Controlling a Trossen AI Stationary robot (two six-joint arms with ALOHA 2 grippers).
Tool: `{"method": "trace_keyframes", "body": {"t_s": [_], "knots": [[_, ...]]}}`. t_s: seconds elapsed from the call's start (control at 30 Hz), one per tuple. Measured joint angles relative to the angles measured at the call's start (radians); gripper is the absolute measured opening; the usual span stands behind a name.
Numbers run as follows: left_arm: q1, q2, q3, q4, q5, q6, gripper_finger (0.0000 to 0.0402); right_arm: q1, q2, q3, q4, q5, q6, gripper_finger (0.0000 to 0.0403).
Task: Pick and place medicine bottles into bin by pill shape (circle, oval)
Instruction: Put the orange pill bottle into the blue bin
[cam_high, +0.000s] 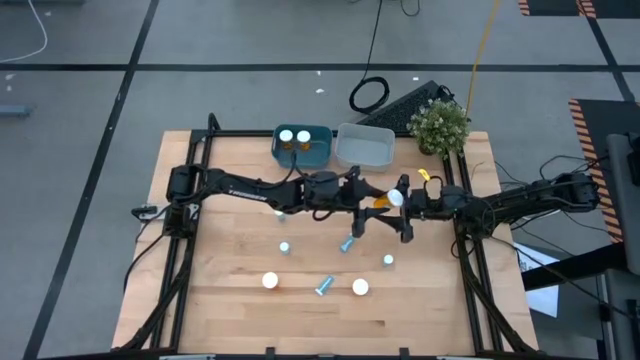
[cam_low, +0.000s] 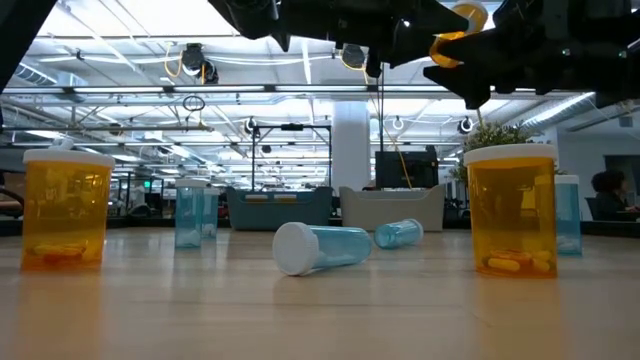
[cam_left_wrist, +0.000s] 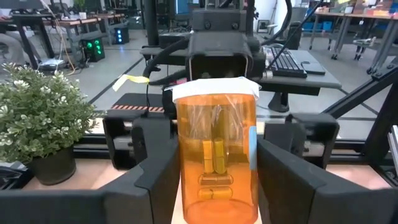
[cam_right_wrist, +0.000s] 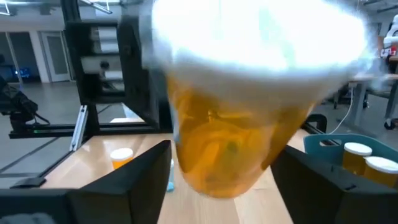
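orange pill bottle (cam_high: 388, 199) aloft at frame centre, above the tabletop (cam_high: 230, 300) | left end effector (cam_high: 372, 205) pinching it, right end effector (cam_high: 402, 204) closing around it, mid-handover | oval capsules inside | judged light, rigid, slick plastic; grip mid-body below the white cap | teal bin (cam_high: 318, 150) upper centre already holds two
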Motion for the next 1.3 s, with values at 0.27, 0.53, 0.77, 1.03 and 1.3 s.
{"method": "trace_keyframes", "body": {"t_s": [0.27, 0.53, 0.77, 1.03, 1.3], "knots": [[0.012, 0.0, -0.081, 0.126, 0.007, -0.007, 0.02, 0.0, 0.0, 0.0, 0.012, 0.003, 0.009, 0.0201], [0.012, 0.0, -0.098, 0.159, 0.007, 0.002, 0.02, 0.0, 0.0, 0.0, 0.011, 0.002, 0.004, 0.0172], [0.014, 0.0, -0.098, 0.141, 0.003, 0.011, 0.0226, 0.0, 0.0, 0.0, 0.002, 0.002, -0.001, 0.0183], [0.032, -0.065, -0.099, -0.048, -0.005, 0.016, 0.0323, 0.0, 0.0, 0.0, -0.042, 0.004, -0.001, 0.0179], [0.037, -0.221, -0.099, -0.387, -0.098, 0.037, 0.0375, -0.001, 0.0, 0.0, -0.18, 0.088, 0.0, 0.0179]]}}
